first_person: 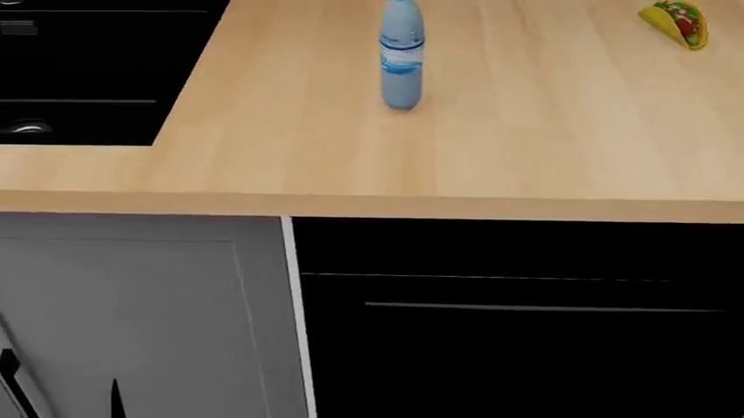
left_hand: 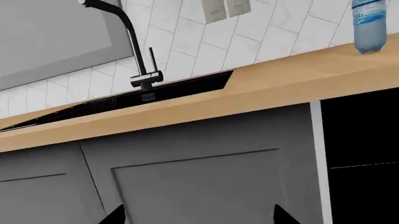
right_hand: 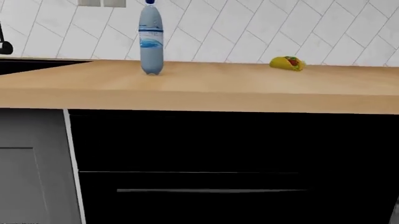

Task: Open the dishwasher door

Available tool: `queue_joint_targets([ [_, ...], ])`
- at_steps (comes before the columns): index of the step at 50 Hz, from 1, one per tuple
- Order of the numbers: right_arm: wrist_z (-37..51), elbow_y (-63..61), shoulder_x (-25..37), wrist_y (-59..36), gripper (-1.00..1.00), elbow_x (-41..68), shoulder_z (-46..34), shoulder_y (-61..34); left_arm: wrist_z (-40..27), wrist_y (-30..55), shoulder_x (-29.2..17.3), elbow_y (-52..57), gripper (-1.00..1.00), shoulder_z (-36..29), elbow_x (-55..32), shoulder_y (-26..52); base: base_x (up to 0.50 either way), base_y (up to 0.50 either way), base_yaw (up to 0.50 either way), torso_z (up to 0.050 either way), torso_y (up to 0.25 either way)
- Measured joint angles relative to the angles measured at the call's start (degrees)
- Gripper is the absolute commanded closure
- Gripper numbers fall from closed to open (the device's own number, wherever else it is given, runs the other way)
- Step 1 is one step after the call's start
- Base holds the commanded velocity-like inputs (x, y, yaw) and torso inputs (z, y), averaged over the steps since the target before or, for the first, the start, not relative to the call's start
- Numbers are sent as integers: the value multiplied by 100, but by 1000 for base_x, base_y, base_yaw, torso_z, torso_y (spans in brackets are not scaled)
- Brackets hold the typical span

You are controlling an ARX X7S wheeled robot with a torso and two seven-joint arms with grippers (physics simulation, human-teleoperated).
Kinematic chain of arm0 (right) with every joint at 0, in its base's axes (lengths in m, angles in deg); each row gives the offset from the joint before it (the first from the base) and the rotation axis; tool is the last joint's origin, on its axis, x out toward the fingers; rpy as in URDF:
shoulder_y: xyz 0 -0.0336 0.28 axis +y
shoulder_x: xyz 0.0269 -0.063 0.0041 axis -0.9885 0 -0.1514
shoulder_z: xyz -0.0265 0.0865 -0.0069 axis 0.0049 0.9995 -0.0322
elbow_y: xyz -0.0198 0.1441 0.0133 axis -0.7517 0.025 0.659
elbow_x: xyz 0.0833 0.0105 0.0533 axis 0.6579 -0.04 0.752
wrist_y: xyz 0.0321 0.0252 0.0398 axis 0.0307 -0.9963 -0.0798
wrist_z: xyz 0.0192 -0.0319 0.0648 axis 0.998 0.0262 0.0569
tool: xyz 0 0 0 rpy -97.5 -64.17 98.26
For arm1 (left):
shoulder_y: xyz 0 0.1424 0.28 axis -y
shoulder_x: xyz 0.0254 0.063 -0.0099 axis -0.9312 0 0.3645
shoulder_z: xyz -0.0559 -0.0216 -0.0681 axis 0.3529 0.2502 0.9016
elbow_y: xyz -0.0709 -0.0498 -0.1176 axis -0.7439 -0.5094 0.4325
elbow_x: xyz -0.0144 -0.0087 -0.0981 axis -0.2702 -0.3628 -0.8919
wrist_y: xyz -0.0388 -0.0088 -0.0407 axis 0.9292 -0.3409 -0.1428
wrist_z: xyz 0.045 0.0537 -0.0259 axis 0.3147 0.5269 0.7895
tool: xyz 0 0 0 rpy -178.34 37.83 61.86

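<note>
The dishwasher door (first_person: 524,357) is a glossy black panel under the wooden counter, right of centre in the head view. It has a long thin grey bar handle (first_person: 541,307) and a thin seam above, and it stands shut. The right wrist view faces the door (right_hand: 206,144) and its handle (right_hand: 209,190) straight on, and none of that gripper's fingers can be made out against the black. My left gripper (left_hand: 199,219) is open and empty before a grey cabinet door (left_hand: 199,182). The dishwasher's edge (left_hand: 361,154) lies off to its side. Two dark tips at the head view's lower left look like the left gripper (first_person: 61,392).
A water bottle (first_person: 402,57) stands on the wooden counter (first_person: 348,157), and a taco (first_person: 677,22) lies at the back right. A black sink (first_person: 70,78) is at the left, with a black faucet (left_hand: 140,56). A grey cabinet door (first_person: 139,313) adjoins the dishwasher.
</note>
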Motion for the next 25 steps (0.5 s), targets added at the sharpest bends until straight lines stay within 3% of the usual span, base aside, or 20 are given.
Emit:
queue_joint_targets([
  [15, 120, -18, 88, -22, -100, -51, -137, -12, -102, 12, -64, 18, -100, -129, 46, 11, 0, -397, 0, 0, 0],
  [25, 284, 45, 131, 55, -100, -250, -266, -18, -203, 1, -93, -10, -100, -212, 115, 14, 0, -42, 0, 0, 0],
])
